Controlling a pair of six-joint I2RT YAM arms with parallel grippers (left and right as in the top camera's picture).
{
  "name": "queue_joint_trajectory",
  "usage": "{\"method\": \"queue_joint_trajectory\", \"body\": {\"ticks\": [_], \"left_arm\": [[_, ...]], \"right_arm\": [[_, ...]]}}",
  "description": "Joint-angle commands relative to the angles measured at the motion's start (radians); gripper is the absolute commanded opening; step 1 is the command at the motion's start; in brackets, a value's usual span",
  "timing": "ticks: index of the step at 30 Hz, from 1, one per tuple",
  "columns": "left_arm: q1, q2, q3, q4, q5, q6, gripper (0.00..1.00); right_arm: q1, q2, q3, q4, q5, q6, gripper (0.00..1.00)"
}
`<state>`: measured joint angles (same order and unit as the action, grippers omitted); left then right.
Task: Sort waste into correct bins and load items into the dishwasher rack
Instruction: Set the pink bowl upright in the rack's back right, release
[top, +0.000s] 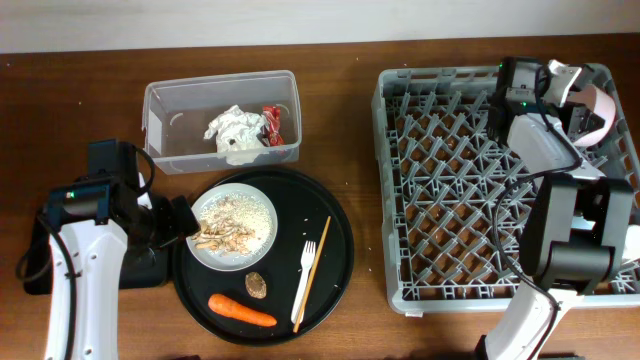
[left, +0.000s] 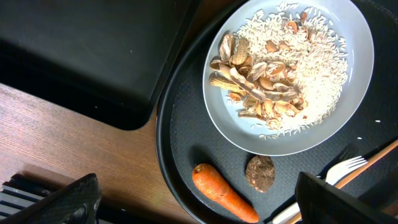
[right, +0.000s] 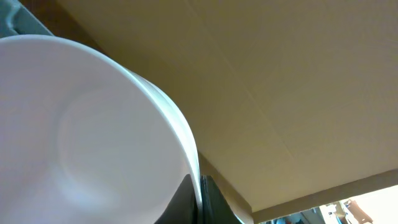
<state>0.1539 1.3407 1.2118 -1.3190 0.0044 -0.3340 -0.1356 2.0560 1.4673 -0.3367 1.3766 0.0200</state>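
The round white plate (top: 258, 222) holds rice and beige peanut shells (left: 255, 81) on the large round black tray (top: 335, 215). An orange carrot (top: 242, 311), a small brown lump (top: 256, 285) and a white fork (top: 305, 280) lie beside it. My left gripper (top: 180, 222) is open and empty at the plate's left edge, and in the left wrist view (left: 196, 202) it hovers beside the plate. My right gripper (top: 580, 100) is shut on the rim of the pinkish-white bowl (top: 603, 112) above the grey rack's (top: 450, 180) far right corner. No cups show.
The clear tub (top: 170, 125) at the back holds a crumpled napkin (top: 232, 130) and a red wrapper (top: 272, 122). The flat black tray (left: 81, 56) lies left of the round tray, under my left arm. A wooden stick (top: 318, 262) lies by the fork.
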Motion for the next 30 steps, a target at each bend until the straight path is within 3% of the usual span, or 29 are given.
{"method": "queue_joint_trajectory", "body": {"ticks": [1, 3, 5, 7, 12, 14, 18, 25, 30], "left_arm": [[0.006, -0.002, 0.001, 0.005, 0.008, -0.01, 0.99], [0.006, -0.002, 0.001, 0.008, 0.008, -0.01, 0.99], [0.006, -0.002, 0.001, 0.009, 0.008, -0.01, 0.99], [0.006, -0.002, 0.001, 0.009, 0.008, -0.01, 0.99], [0.006, -0.002, 0.001, 0.013, 0.009, -0.01, 0.99], [0.006, -0.002, 0.001, 0.018, 0.009, -0.01, 0.99], [0.006, -0.002, 0.001, 0.025, 0.008, -0.01, 0.99], [0.006, -0.002, 0.001, 0.04, 0.008, -0.01, 0.99], [0.006, -0.002, 0.001, 0.054, 0.008, -0.01, 0.99]], "right_arm": [[0.032, 0.01, -0.04, -0.018, -0.076, 0.0, 0.12], [0.047, 0.01, -0.04, -0.023, -0.085, -0.001, 0.2], [0.067, 0.01, -0.04, -0.03, -0.086, -0.001, 0.41], [0.082, 0.01, -0.04, -0.031, -0.086, -0.001, 0.52], [0.153, 0.01, -0.04, -0.067, -0.1, 0.0, 0.61], [0.195, 0.01, -0.04, -0.101, -0.166, 0.0, 0.67], [0.247, -0.01, -0.04, -0.186, -0.329, 0.009, 0.71], [0.266, -0.262, -0.037, -0.307, -0.553, 0.087, 0.77], [0.266, -0.549, -0.037, -0.533, -1.123, 0.086, 0.89]]}}
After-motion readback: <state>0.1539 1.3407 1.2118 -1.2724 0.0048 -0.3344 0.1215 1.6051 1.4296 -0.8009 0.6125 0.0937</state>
